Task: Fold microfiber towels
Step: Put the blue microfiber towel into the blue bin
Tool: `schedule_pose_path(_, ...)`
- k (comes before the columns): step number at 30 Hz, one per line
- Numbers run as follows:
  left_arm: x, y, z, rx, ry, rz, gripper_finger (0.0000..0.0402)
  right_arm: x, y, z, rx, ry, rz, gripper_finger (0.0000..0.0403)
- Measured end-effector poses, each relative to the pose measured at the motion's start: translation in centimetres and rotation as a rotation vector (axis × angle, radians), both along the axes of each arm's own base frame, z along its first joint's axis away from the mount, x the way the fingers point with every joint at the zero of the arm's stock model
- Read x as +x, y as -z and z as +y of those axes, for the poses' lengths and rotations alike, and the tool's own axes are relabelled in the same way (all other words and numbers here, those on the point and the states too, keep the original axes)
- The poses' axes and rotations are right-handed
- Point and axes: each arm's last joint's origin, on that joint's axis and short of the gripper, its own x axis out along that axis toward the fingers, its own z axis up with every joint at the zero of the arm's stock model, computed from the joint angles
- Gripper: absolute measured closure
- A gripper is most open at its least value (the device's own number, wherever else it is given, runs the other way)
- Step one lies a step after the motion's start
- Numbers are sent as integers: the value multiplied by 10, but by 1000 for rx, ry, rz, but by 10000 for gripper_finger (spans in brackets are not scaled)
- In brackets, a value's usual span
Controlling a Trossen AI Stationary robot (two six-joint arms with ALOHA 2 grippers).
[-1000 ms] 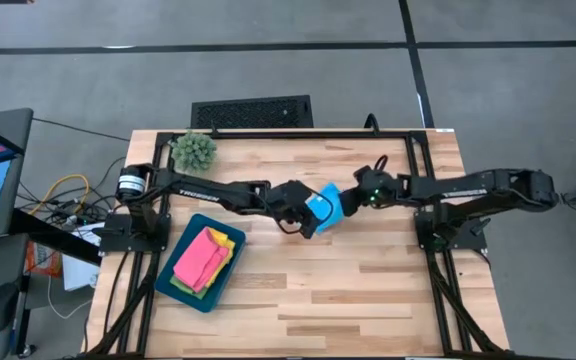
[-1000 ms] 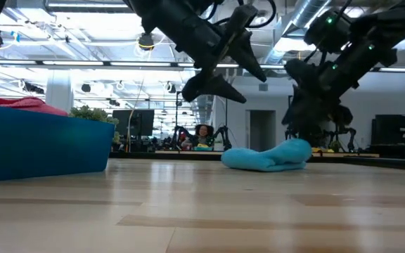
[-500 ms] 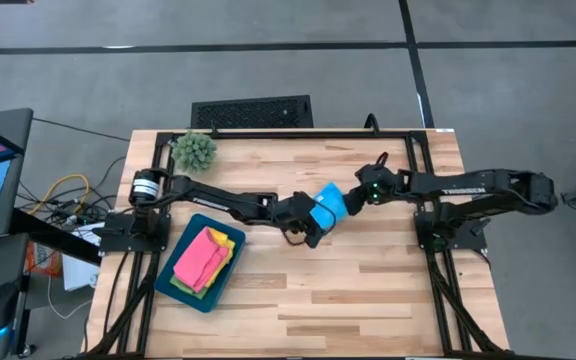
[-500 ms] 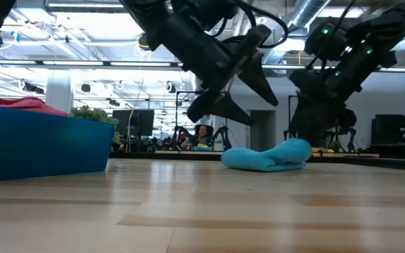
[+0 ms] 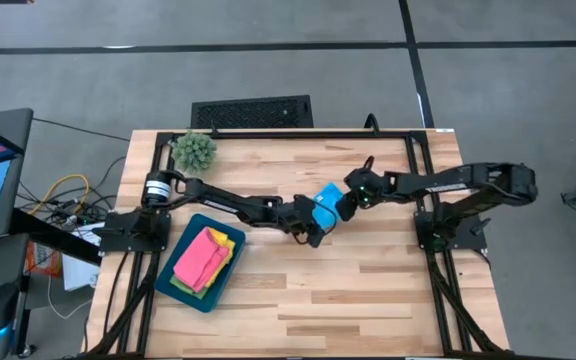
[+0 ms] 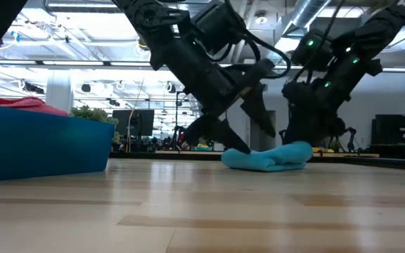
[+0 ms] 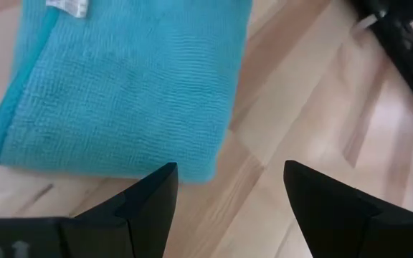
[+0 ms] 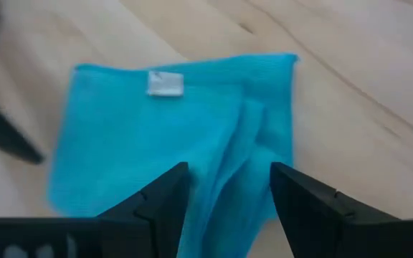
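Observation:
A light blue microfiber towel (image 5: pixel 325 203) lies folded on the middle of the table, with a white tag (image 8: pixel 165 84) on top. My left gripper (image 7: pixel 228 179) is open and slants down at one edge of the towel (image 7: pixel 127 86). My right gripper (image 8: pixel 228 172) is open above the towel's opposite end (image 8: pixel 163 129), its fingers on either side of a raised fold. In the low view both grippers, left (image 6: pixel 252 140) and right (image 6: pixel 290 137), stand low over the towel (image 6: pixel 267 157). Pink (image 5: pixel 201 256) and yellow (image 5: pixel 224 240) towels lie stacked in a teal tray (image 5: pixel 184 285). My left gripper has one fingertip (image 7: pixel 165 175) at the towel's corner (image 7: pixel 196 168); I cannot tell whether it touches. My right gripper has its fingertips (image 8: pixel 178 175) just over the layered fold (image 8: pixel 239 136), pointing down at a slant; I cannot tell whether they touch.
A spiky green plant ball (image 5: pixel 194 150) stands at the far left corner. The tray sits at the near left. Bare wood (image 5: pixel 368 290) stretches from the towel to the near edge. Black frame rails (image 5: pixel 423 180) run along the table's sides.
My left gripper has come down until its fingers are at the blue towel. My right gripper has sunk a little and tipped toward the towel. The towel lies where it did.

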Motion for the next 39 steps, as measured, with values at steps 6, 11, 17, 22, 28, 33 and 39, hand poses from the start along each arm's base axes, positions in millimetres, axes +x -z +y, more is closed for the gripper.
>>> schedule_pose_path(6, -1, 1, 2, 0, -17, 14, 154, 0, 23, -12, -1, 39, 115, 181)
schedule_pose_path(11, -3, 3, 1, -57, -15, 50, 154, 1, 30, -15, 3, 45, 141, 181)
schedule_pose_path(17, -18, 7, 6, -174, -229, 199, 154, 1, 26, -14, 3, 57, 119, 181)
schedule_pose_path(22, -16, 5, 4, -236, -421, 131, 154, 0, 22, -14, 5, 84, 98, 181)
schedule_pose_path(28, -14, 2, 6, -265, -557, 54, 154, 0, 23, -15, 0, 89, 103, 181)
schedule_pose_path(33, -14, 1, 8, -274, -682, -2, 154, 1, 22, -15, -10, 93, 89, 181)
schedule_pose_path(39, -2, 17, 12, -329, -703, -89, 154, 2, 22, -15, -12, 93, 78, 181)
